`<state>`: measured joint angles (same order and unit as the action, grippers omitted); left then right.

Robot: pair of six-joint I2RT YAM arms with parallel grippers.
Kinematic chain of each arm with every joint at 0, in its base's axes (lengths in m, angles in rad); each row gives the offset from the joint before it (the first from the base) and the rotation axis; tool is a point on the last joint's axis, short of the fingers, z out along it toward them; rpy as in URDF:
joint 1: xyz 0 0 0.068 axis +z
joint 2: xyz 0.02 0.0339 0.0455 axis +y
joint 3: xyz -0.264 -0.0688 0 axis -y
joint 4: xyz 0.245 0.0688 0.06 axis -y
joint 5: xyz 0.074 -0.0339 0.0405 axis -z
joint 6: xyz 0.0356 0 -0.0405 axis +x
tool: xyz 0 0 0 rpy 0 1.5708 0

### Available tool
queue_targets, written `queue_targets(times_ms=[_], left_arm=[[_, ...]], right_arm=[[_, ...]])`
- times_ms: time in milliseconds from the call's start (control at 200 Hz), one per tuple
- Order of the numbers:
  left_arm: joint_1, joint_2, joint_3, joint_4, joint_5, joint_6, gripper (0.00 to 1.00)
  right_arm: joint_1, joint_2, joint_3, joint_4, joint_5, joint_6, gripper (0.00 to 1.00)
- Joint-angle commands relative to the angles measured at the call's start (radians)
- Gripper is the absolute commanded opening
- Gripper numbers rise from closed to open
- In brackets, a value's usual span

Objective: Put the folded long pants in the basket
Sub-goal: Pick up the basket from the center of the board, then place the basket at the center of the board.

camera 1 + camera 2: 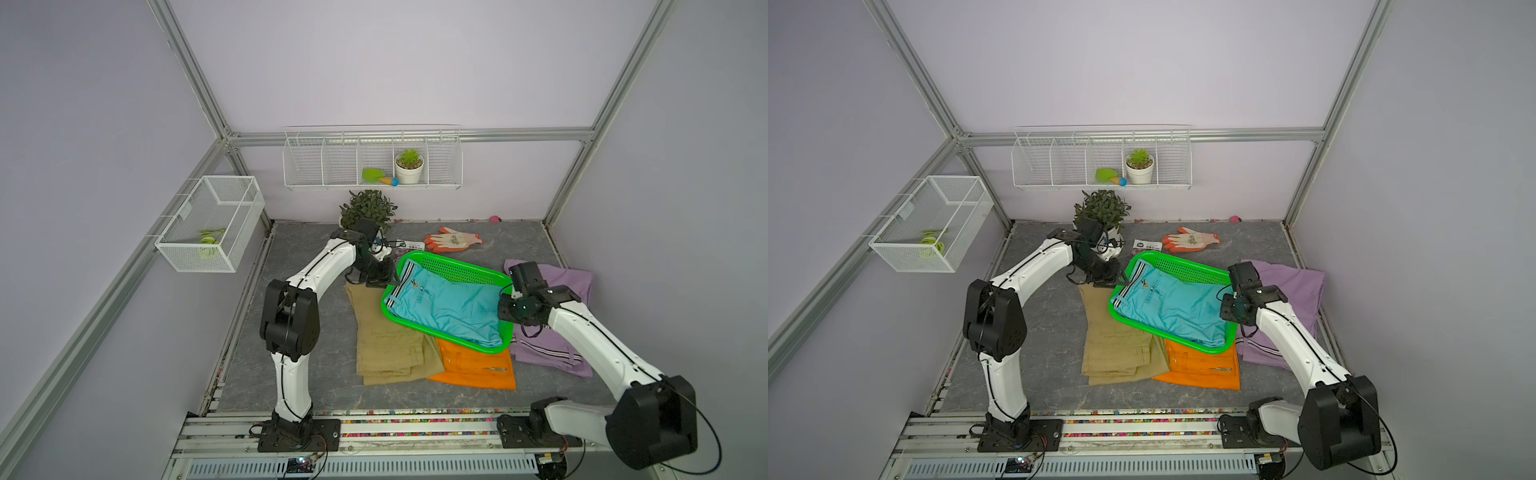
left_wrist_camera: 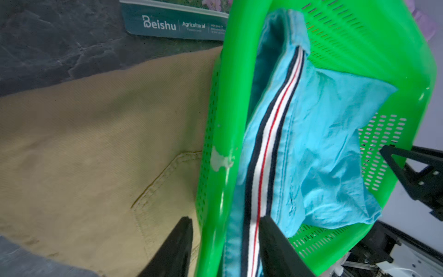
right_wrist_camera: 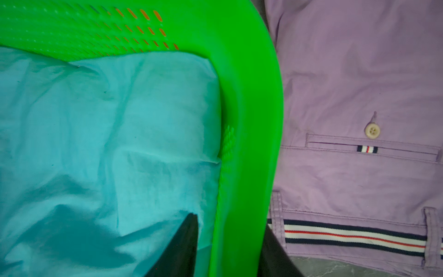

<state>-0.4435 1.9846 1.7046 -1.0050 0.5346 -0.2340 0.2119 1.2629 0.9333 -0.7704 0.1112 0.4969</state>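
Note:
The green basket (image 1: 453, 271) (image 1: 1183, 270) sits askew at mid-table with the teal folded long pants (image 1: 449, 303) (image 1: 1175, 307) inside. It lies over the khaki (image 1: 386, 340), orange (image 1: 473, 365) and lilac (image 1: 569, 278) pairs. My left gripper (image 1: 392, 278) (image 2: 225, 219) straddles the basket's left rim (image 2: 215, 144) and the teal striped waistband (image 2: 271, 144), one finger outside over the khaki and one inside, closing on them. At the opposite end my right gripper (image 1: 509, 291) (image 3: 230, 220) is closing on the rim (image 3: 247, 120), one finger on the teal cloth (image 3: 107, 144) and one outside by the lilac pair (image 3: 359, 84).
An orange-and-white glove (image 1: 453, 241) and a seed packet (image 2: 172, 24) lie behind the basket. A potted plant (image 1: 368, 208) stands behind my left wrist. White wire baskets hang on the back wall (image 1: 372, 158) and the left wall (image 1: 212, 224).

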Motion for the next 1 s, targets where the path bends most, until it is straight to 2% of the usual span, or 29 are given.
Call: queue_targets(times_ms=[0,40,130,270,385,455,540,705,790,945,1000], left_arm=[[0.003,0.01,-0.026,0.043,0.054,-0.002,0.46],[0.003,0.006,-0.03,0.044,0.055,-0.002,0.42],[0.003,-0.006,-0.036,0.041,0.063,0.001,0.27],[0.005,-0.058,-0.039,0.032,0.05,-0.013,0.0],[0.013,-0.132,-0.042,-0.004,-0.01,-0.039,0.0],[0.031,-0.194,-0.06,-0.035,-0.073,-0.073,0.0],[0.084,-0.285,-0.112,-0.073,-0.167,-0.133,0.0],[0.26,-0.45,-0.269,-0.124,-0.402,-0.243,0.0],[0.33,-0.476,-0.309,-0.188,-0.582,-0.278,0.0],[0.438,-0.505,-0.376,-0.181,-0.738,-0.288,0.0],[0.478,-0.521,-0.402,-0.156,-0.764,-0.288,0.12]], right_arm=[[0.002,0.019,-0.015,0.04,-0.057,0.001,0.29],[0.002,0.017,-0.015,0.042,-0.062,-0.001,0.23],[0.001,0.012,-0.007,0.047,-0.072,-0.005,0.1],[0.001,0.011,0.034,0.034,-0.129,-0.022,0.0],[0.007,0.012,0.075,0.041,-0.244,-0.024,0.0],[0.036,0.008,0.1,0.055,-0.289,0.02,0.0],[0.149,0.017,0.144,0.07,-0.258,0.065,0.0],[0.38,0.12,0.218,0.182,-0.216,0.198,0.0],[0.486,0.217,0.27,0.246,-0.194,0.245,0.0],[0.629,0.411,0.394,0.325,-0.165,0.298,0.0],[0.665,0.468,0.427,0.363,-0.16,0.329,0.0]])
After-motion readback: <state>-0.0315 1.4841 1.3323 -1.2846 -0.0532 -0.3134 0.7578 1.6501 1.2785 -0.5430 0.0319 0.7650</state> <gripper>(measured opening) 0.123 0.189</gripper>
